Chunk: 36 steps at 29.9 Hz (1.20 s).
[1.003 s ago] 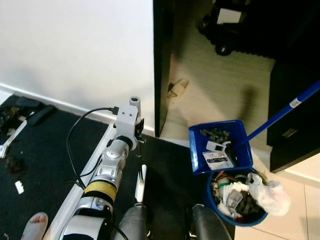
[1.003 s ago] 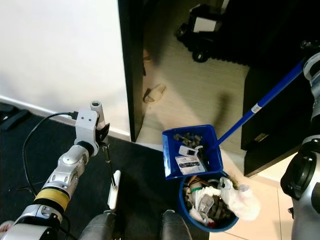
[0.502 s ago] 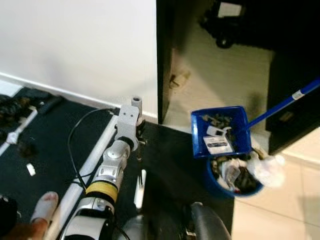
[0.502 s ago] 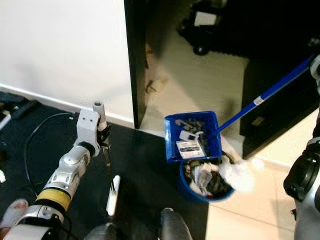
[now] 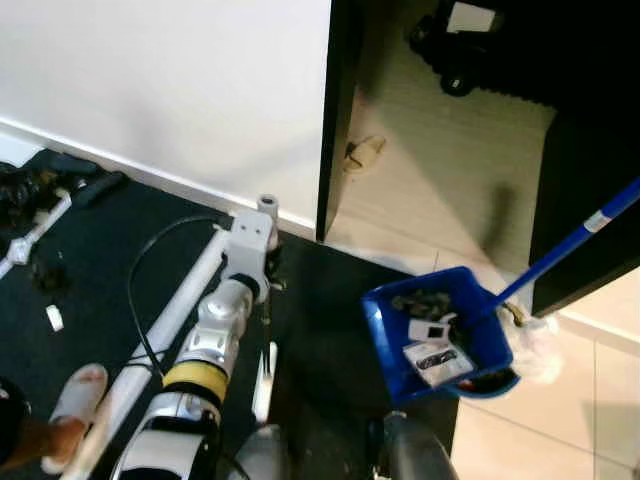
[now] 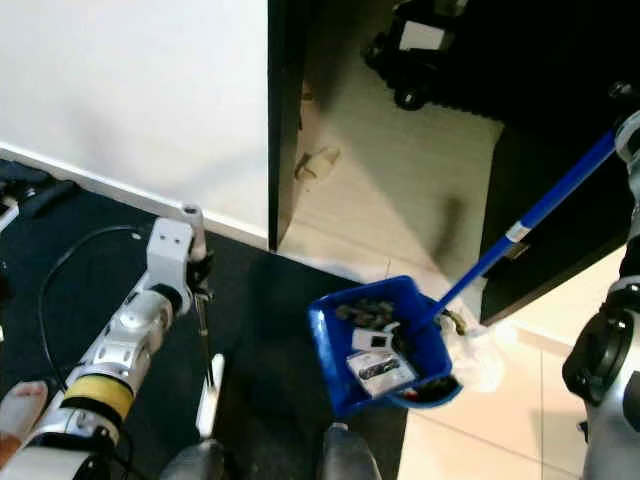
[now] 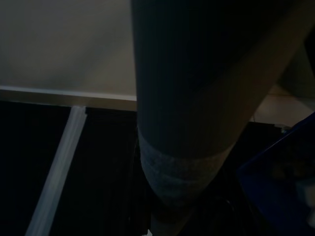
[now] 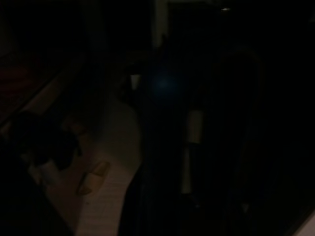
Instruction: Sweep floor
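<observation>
Currently a blue dustpan [image 5: 437, 333], loaded with litter [image 5: 428, 335], is held tilted over a blue bin [image 5: 500, 380] by its long blue handle [image 5: 570, 247], which runs up toward the right arm [image 6: 620, 290]. Whether the right gripper is clenched on it cannot be told. A thin broom stick [image 5: 264, 300] is carried at the left gripper [image 5: 268, 268]; its grip cannot be judged either. Litter could be spilled onto the black mat [image 5: 330, 320] if the pan is tipped off-centre from the largely hidden bin.

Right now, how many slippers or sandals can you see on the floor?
2. One beige slipper lies on the light floor just past the dark door edge; one pale sandal is on a person's foot, lower left. Others may be hidden.
</observation>
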Available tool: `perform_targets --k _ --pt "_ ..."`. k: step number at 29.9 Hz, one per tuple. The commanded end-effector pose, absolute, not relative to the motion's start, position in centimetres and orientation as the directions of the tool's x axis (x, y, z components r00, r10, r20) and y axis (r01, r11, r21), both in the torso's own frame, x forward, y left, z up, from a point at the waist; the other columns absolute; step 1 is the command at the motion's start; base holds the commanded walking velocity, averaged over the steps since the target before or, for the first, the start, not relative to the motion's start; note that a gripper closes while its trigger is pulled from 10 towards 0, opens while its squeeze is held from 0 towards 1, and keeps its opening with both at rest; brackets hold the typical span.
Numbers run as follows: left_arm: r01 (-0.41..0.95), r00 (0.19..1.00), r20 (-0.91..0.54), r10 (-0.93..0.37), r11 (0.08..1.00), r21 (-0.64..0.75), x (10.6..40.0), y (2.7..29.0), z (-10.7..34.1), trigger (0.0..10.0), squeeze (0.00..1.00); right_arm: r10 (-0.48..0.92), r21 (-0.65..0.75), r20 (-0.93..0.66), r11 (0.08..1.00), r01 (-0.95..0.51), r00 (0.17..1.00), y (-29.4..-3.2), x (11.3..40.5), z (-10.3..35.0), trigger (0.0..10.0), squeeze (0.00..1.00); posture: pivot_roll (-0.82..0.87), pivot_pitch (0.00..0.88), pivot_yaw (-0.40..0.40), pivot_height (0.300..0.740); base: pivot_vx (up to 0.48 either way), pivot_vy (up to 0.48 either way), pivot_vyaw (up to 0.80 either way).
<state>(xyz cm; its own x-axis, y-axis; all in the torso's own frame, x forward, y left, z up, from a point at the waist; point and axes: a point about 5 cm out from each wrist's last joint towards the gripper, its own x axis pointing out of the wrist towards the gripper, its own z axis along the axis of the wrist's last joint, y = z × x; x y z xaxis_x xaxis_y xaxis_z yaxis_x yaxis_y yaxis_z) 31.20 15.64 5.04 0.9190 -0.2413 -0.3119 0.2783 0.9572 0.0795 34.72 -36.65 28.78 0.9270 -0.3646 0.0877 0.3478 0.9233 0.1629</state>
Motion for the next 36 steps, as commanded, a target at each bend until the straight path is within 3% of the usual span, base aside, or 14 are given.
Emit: perform_targets --k 1,7,36 --pt "0.293 0.919 -0.299 -0.258 0.953 0.079 31.4 15.2 5.4 10.0 0.0 -0.401 0.169 0.15 0.911 0.376 0.904 -37.3 34.1 30.2 10.0 0.0 0.01 0.031 -0.056 0.74 0.0 -0.48 0.0" --pt "0.292 0.919 -0.298 -0.258 0.953 0.076 31.4 15.3 5.5 10.0 0.0 -0.407 0.17 0.157 0.909 0.381 0.9 -37.5 34.0 30.5 10.0 0.0 0.01 0.035 -0.055 0.74 0.0 -0.48 0.0" --pt "0.351 0.898 -0.298 -0.324 0.936 0.039 30.9 14.4 5.3 10.0 0.0 -0.394 0.172 0.172 0.915 0.366 0.903 -37.7 33.6 31.6 10.0 0.0 0.01 0.028 -0.054 0.74 0.0 0.0 0.0"
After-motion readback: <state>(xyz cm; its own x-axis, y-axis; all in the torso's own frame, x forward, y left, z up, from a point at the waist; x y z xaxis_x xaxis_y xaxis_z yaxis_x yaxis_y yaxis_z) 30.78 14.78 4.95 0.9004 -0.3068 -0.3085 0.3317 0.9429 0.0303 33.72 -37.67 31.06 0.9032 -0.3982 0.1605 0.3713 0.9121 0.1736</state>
